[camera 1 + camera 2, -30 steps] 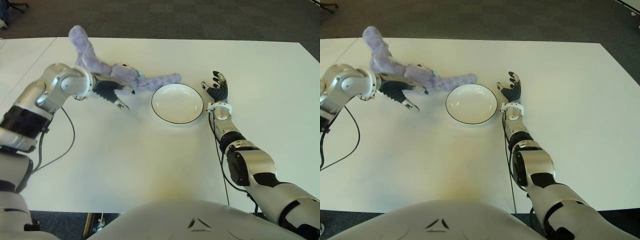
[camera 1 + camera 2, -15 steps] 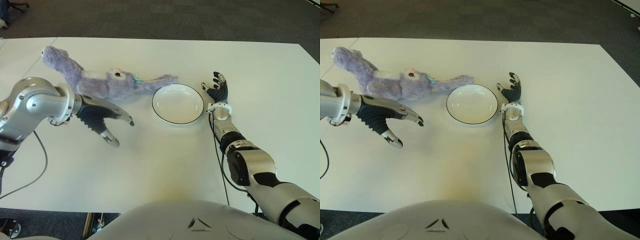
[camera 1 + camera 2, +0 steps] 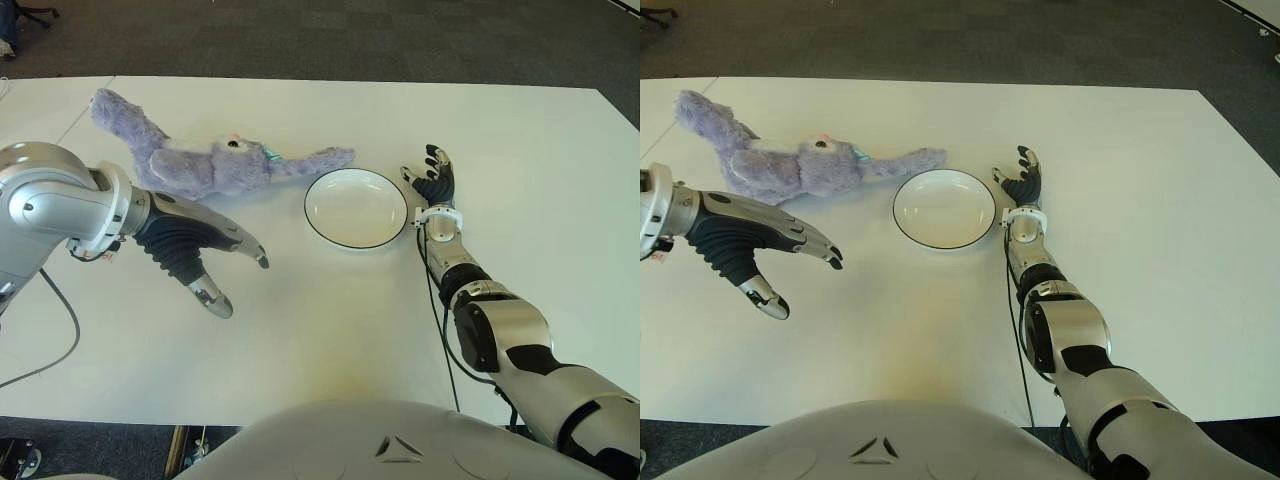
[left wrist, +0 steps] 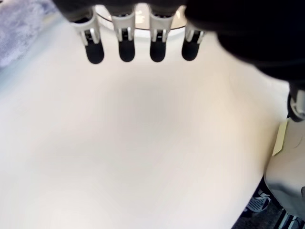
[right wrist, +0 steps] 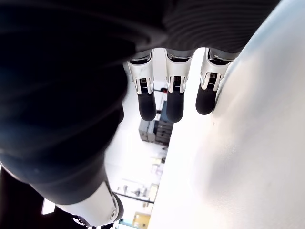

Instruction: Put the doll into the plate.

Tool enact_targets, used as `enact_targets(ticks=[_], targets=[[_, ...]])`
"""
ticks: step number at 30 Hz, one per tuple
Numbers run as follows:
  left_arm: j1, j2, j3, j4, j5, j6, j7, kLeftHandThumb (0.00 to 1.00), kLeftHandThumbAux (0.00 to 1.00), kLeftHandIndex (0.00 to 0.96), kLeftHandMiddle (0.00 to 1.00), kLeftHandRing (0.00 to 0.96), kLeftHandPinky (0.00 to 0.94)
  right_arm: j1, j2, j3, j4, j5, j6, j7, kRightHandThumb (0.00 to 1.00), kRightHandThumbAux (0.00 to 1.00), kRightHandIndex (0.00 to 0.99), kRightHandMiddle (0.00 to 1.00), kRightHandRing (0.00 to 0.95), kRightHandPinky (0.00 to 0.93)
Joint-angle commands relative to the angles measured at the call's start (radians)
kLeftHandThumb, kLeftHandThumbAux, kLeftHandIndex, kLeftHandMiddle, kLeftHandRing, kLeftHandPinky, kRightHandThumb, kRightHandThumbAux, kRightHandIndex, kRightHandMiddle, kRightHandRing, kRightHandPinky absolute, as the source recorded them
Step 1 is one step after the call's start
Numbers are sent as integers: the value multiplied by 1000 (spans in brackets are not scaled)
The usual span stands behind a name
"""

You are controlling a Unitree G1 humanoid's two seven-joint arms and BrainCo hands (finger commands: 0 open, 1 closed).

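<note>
The large white table carries all the things. On its far left part lies the fluffy purple plush doll, stretched out on its side, with one long limb reaching toward the round white plate with a thin dark rim. The tip of this limb is just beside the plate's rim, but the doll is not inside the plate. The plate holds nothing.

The left hand is in front of the doll, apart from it, above the table. Its fingers are spread wide and straight, and it holds nothing.

The right hand shows just to the right of the plate, its fingers relaxed and holding nothing.
</note>
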Motion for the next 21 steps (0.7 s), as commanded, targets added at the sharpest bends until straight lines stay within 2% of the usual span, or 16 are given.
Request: enact_targets(ticks=[1, 9, 12, 14, 16, 21], targets=[[-21, 0, 23, -10, -18, 25, -48, 107, 258, 0, 0, 0, 18, 185, 46, 7, 121, -14, 115, 14, 335, 859, 155, 138, 117, 128], [-51, -54, 63, 17, -29, -4, -13, 173, 276, 0, 0, 0, 7, 186, 45, 13, 121, -16, 115, 12, 332, 860, 148, 135, 116, 133], [-69, -89, 87, 50, -18, -59, 14, 201, 295, 0, 0, 0, 23, 186, 45, 15, 121, -17, 114, 9, 332, 861, 148, 136, 121, 138], [-81, -117, 112, 87, -15, -120, 36, 232, 322, 0, 0, 0, 42, 187, 45, 16, 121, -17, 113, 9, 330, 861, 148, 137, 122, 142], [-74, -172, 171, 146, 7, -222, 115, 254, 363, 0, 0, 0, 27, 187, 44, 17, 121, -17, 113, 12, 322, 862, 149, 140, 125, 149], [-52, -243, 282, 242, 68, -382, 257, 273, 399, 0, 0, 0, 0, 187, 43, 17, 121, -15, 111, 17, 318, 865, 153, 138, 121, 135]])
